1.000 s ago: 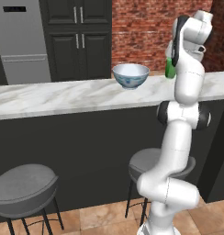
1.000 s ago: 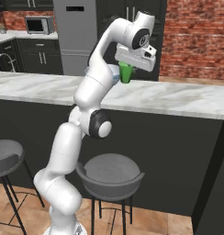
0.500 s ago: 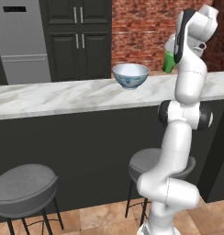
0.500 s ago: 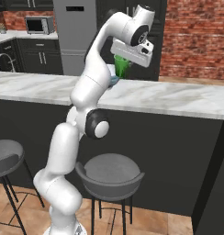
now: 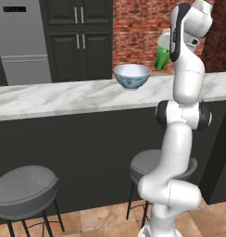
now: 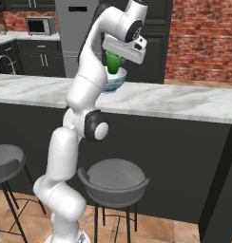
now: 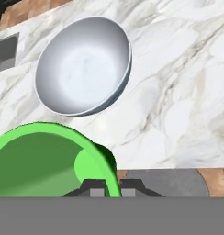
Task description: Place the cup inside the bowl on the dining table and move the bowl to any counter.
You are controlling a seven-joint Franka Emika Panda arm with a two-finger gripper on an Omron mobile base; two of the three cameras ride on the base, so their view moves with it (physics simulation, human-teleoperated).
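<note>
Cup (image 6: 113,62) carried nearer bowl (image 5: 131,76), pincer (image 7: 107,187) clamped on cup rim; bowl holds nothing.

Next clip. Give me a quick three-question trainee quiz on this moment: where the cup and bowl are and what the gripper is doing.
1. True or false: the cup is already resting inside the bowl.
2. What is the gripper doing? A) hanging open with nothing in it B) shut on the cup, holding it in the air C) gripping the bowl's rim
3. Fill in: the bowl stands upright on the ______.

Key
1. False. In the hand view the bowl's inside holds nothing, and the cup is held off to one side of it.
2. B
3. dining table
</note>
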